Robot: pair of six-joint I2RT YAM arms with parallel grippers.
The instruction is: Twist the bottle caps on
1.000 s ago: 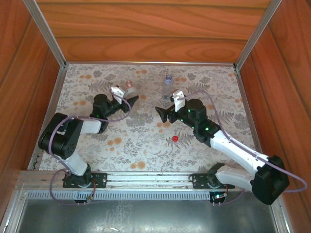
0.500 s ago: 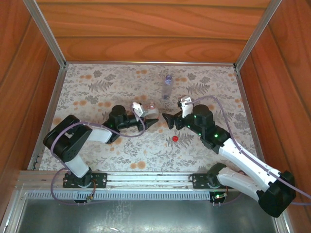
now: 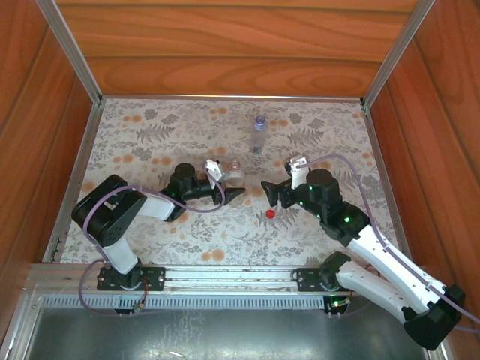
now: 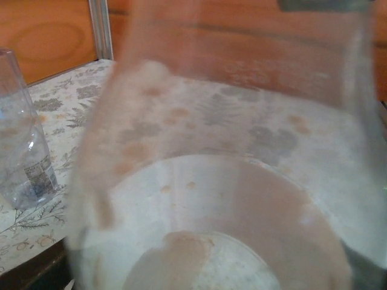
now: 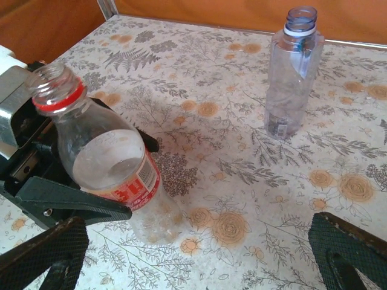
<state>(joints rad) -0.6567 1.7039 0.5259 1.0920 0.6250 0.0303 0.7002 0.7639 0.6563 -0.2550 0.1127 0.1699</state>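
Right gripper (image 3: 268,193): jaws spread wide, nothing between them.

Left gripper (image 3: 234,192): one jaw on each side of the small clear plastic bottle with the red-and-white label band (image 5: 112,166). From the right wrist view I can't tell if I'm pinching it or just bracketing it loosely. Treat the grip as unconfirmed.

Labelled bottle: mid-cloth, uncapped, red ring on the neck. Its long axis is upright, not tilted. The mouth appears toward 11 o'clock in the right wrist view. Its base is down by the patterned floral cloth (image 3: 187,225).

Tiny bright red round plastic screw cap (image 3: 270,214): flat on the cloth at 6 o'clock from my right jaws in the top view, near but not touching. From the left jaws it sits at about 4 o'clock, farther off. The right arm is nearer, so I judge the pickup is its job.

Plain clear plastic bottle with a bluish tint (image 3: 259,133): upright, mouth open, at roughly 12 o'clock from both grippers, well apart.

Next move as I read it: right jaws go toward 6 o'clock, straddle the cap from above, then close. The cap is far smaller than the jaw gap, so centring matters.

Risk: if the left grip is loose, the bottle tips and the thread axis won't line up with the cap.
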